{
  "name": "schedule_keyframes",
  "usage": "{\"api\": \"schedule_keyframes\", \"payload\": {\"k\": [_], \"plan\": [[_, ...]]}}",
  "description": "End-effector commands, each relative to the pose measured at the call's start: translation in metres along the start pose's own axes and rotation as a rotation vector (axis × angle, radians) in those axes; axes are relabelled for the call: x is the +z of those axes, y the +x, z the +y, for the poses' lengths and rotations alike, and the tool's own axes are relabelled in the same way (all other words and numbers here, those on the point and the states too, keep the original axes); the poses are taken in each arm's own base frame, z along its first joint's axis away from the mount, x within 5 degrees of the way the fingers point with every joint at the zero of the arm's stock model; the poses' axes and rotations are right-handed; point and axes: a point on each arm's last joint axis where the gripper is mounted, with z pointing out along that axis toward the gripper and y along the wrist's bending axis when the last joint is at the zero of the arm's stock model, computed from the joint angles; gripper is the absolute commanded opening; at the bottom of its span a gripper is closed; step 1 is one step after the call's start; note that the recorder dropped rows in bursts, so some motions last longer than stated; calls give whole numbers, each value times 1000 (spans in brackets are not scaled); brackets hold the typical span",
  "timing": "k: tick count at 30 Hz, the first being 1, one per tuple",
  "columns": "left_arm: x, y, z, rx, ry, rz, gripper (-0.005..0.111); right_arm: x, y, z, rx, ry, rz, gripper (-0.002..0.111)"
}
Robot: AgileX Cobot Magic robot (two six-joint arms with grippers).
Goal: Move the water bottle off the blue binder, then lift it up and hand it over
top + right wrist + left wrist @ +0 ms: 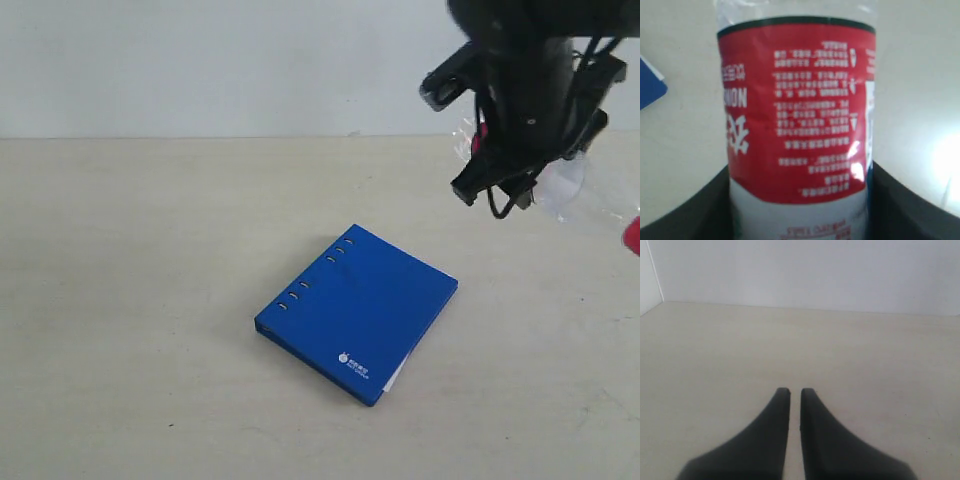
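Note:
The water bottle [796,110] fills the right wrist view, its red-and-white label facing the camera, with my right gripper [800,202] shut on it, one dark finger on each side. In the exterior view that gripper [528,150] hangs high at the upper right, with the bottle's clear body [563,185] and red cap [632,236] sticking out to the right, well above the table. The blue binder [357,311] lies flat mid-table with nothing on it; its corner [650,86] also shows in the right wrist view. My left gripper [795,391] is shut on nothing over bare tabletop.
The pale table [130,300] stretches around the binder, bounded by a white wall [200,60] at the back. The left arm does not show in the exterior view.

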Motion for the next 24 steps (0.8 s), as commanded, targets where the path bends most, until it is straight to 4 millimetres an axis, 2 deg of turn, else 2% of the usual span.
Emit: {"api": "schedule_keyframes", "payload": {"k": [1, 4, 7, 8, 14, 20, 24], "plan": [[0, 1, 0, -3, 7, -4, 8, 22, 17, -46, 204, -312, 85, 0], [0, 1, 0, -3, 7, -4, 8, 31, 23, -62, 284, -531, 66, 0], [0, 1, 0, -3, 7, -4, 8, 30, 23, -74, 369, -766, -18, 0], [0, 1, 0, -3, 7, -4, 8, 29, 23, -84, 443, -885, -79, 0], [0, 1, 0, -3, 7, -4, 8, 27, 23, -101, 558, -1099, -222, 0], [0, 1, 0, -3, 7, -4, 8, 21, 14, -102, 744, -1427, -510, 0], [0, 1, 0, -3, 7, -4, 8, 32, 12, -101, 892, -1461, -676, 0]]}}
